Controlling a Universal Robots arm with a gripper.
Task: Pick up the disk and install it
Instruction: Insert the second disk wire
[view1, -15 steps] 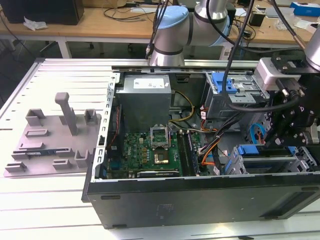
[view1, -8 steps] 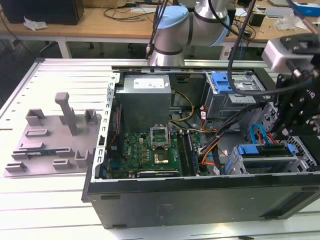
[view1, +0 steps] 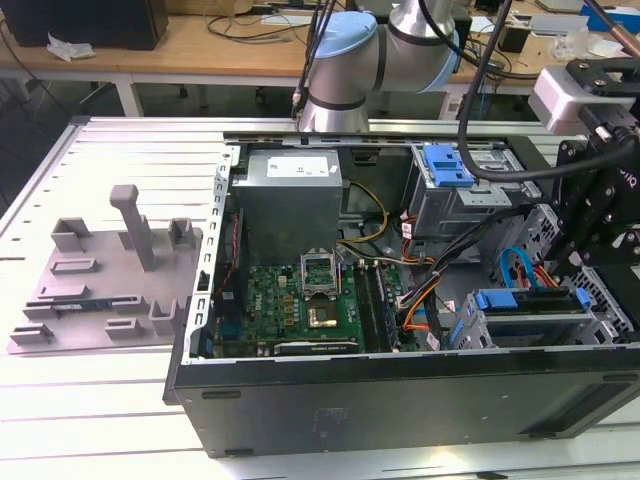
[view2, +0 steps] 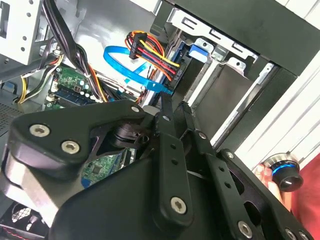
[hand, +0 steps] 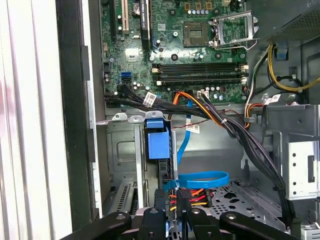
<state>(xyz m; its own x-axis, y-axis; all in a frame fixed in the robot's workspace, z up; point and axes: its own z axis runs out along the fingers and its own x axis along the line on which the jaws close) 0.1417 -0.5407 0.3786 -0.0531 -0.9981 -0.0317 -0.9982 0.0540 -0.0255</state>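
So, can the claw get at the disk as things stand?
Probably yes: the claw hangs close to the disk in the open computer case, nothing between them, though a blue cable loops right beside it.

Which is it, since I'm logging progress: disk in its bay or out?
In: the disk sits slotted in the drive cage, its blue carrier ends showing.

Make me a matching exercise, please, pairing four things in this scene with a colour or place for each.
Things:
1. disk
2. power supply
3. motherboard
4. fixture plate

Descriptions:
A. green, inside the open case
B. grey, outside the case, at the exterior view's left
C. blue-framed, in the drive cage at the exterior view's right
D. grey box with a white sticker

Pairs: 1-C, 2-D, 3-A, 4-B
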